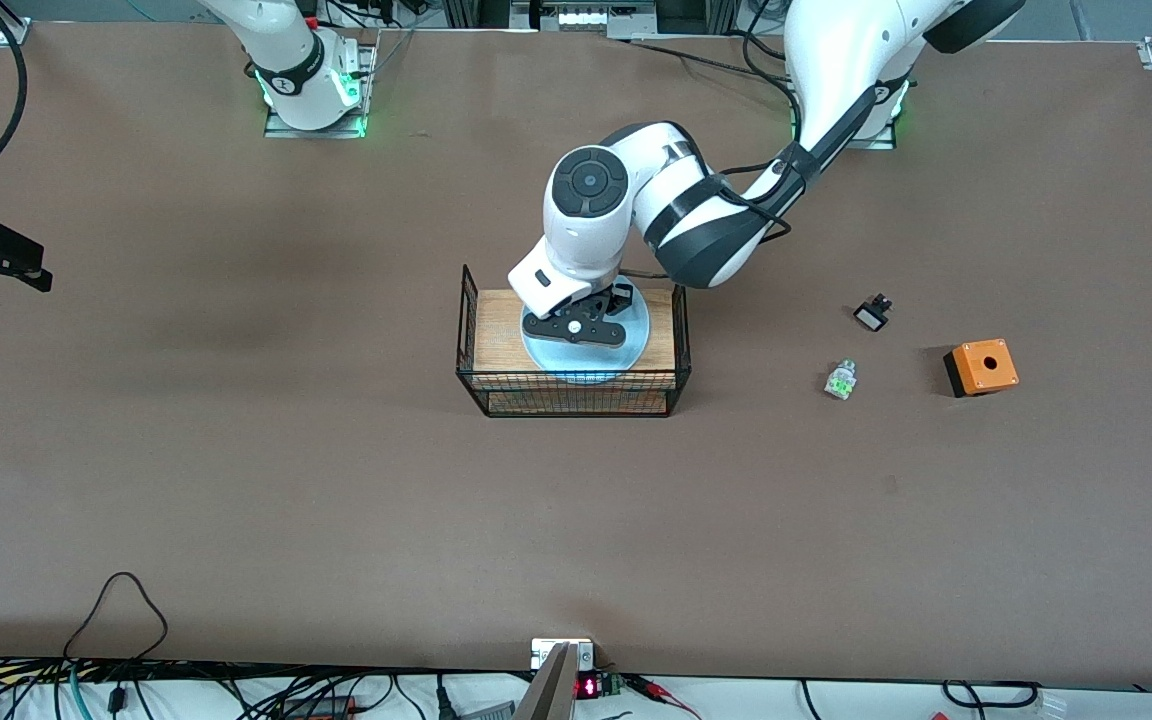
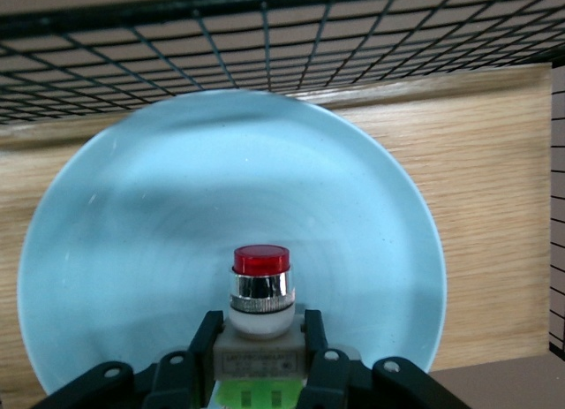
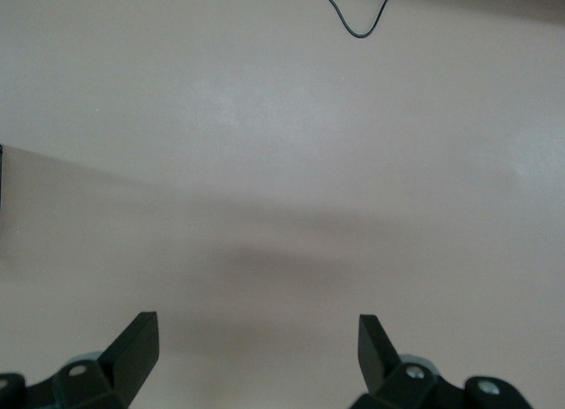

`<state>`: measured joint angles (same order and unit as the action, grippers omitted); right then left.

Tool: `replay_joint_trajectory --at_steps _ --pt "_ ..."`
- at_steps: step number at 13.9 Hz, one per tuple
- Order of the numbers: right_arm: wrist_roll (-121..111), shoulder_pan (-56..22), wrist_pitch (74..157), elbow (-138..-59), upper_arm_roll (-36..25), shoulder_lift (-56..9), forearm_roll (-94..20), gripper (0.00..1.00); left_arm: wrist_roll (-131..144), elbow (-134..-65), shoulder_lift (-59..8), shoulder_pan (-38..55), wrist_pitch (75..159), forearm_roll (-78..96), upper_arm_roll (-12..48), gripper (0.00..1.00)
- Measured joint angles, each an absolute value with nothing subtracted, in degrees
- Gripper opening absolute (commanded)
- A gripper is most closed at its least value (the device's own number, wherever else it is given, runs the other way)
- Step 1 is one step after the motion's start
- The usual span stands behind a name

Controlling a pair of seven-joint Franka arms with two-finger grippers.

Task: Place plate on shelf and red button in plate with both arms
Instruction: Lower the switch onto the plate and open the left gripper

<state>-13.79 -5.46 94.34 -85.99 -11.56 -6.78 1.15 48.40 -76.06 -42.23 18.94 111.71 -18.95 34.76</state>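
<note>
Your two arms are glossy white shells with dark grey bands at the joints. On the left arm you see a round dark grey joint cap with a ring of small recesses, and black cables strapped along its upper link. Its black two-finger tool [image 1: 576, 327] shows screw holes on its finger mounts. The right arm's black tool [image 3: 258, 340] has angular, wedge-shaped fingers. Both bases glow green at the desk [image 1: 236, 480].

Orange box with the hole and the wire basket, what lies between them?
In the front view, a small white-green part and a small black part.
</note>
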Motion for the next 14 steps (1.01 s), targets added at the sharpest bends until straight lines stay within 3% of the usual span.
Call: replay_joint_trajectory --at_steps 1,8,14 --pt "-13.8 -5.5 94.5 -86.0 -11.6 -6.8 1.3 1.0 48.4 -76.1 -42.4 18.9 111.7 -18.9 34.7 1.0" --pt "-13.9 -6.2 94.6 -85.8 -11.5 -6.9 1.4 1.0 48.4 -73.9 -41.6 18.7 111.2 -19.0 34.7 1.0" --pt "-13.9 -6.2 94.6 -85.7 -11.5 -7.0 1.4 1.0 48.4 -71.7 -31.0 15.8 97.6 -18.9 35.8 1.0"
